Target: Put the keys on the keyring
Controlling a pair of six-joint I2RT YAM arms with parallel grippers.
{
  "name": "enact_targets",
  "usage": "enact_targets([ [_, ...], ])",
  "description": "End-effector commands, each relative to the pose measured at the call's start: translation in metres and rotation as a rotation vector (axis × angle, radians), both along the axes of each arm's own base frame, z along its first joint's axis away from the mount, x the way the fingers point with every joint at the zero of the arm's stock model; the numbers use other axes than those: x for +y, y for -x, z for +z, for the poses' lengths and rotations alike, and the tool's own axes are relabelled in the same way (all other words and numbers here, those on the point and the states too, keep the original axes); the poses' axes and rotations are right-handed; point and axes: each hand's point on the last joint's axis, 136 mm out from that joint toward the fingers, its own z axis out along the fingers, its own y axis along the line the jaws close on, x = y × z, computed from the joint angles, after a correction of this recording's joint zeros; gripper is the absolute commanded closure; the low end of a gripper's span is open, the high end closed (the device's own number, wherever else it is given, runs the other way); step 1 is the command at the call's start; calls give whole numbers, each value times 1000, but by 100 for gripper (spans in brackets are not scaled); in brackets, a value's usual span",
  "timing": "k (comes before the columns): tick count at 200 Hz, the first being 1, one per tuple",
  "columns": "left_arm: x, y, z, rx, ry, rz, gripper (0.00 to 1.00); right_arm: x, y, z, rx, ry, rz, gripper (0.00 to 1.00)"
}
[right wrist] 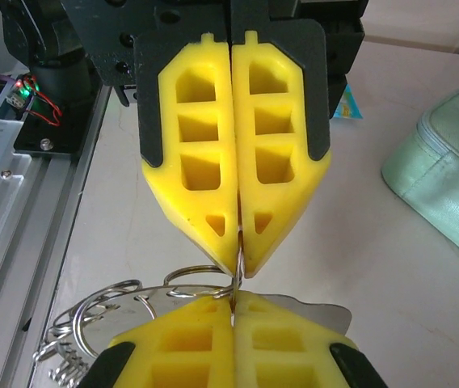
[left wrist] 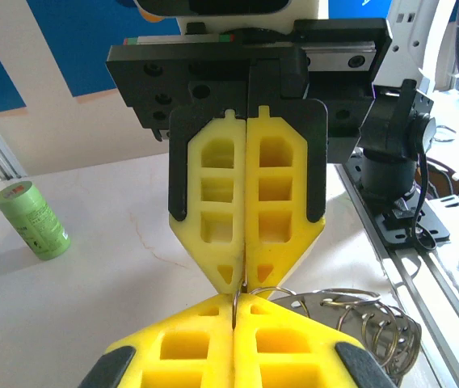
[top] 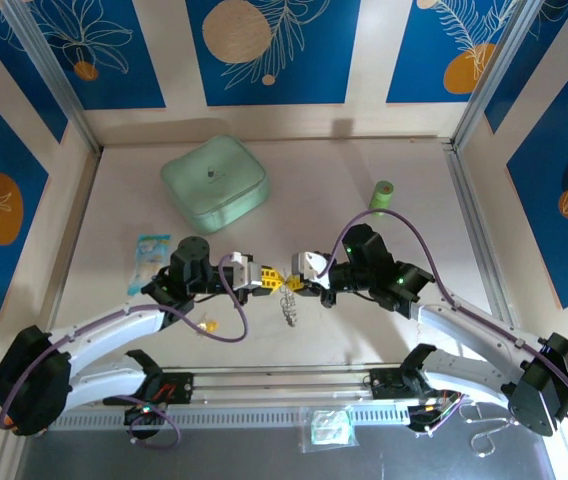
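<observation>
The left gripper and right gripper pinch the keyring.
Left wrist view: a green roll. Right wrist view: a mint case. The keyring is thin, shiny loops.

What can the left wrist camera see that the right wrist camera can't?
The left wrist view has the green roll, standing upright. The right wrist view has instead the mint case and a small blue packet. Both share the left fingers and the right fingers, shut and meeting tip to tip. They pinch a thin wire loop of the keyring, with more silvery loops beside them.
</observation>
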Motion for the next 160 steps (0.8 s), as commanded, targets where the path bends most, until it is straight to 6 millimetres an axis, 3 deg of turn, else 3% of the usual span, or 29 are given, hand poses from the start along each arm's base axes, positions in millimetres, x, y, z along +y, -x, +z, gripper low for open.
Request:
enact_targets([
  [1,-1,2,1,-27,-35,-11,94,10,6,29,-55,-68,56,100],
  [57,-2,2,-1,-22,-35,-12,100,12,1,27,-55,-77,26,100],
  [71,-1,-5,1,-26,-32,36,100,5,-8,23,-74,-58,-44,76],
  [79,0,-9,2,-29,-30,64,100,-2,-14,20,-82,-47,-99,71],
  [101,5,-20,6,-20,-24,149,100,-28,-29,21,-48,-65,-271,66],
  [115,6,-24,6,14,-28,184,100,-40,-28,24,10,-98,-336,63],
  [160,8,-36,1,154,-73,283,100,-41,-7,31,312,-168,-395,60],
])
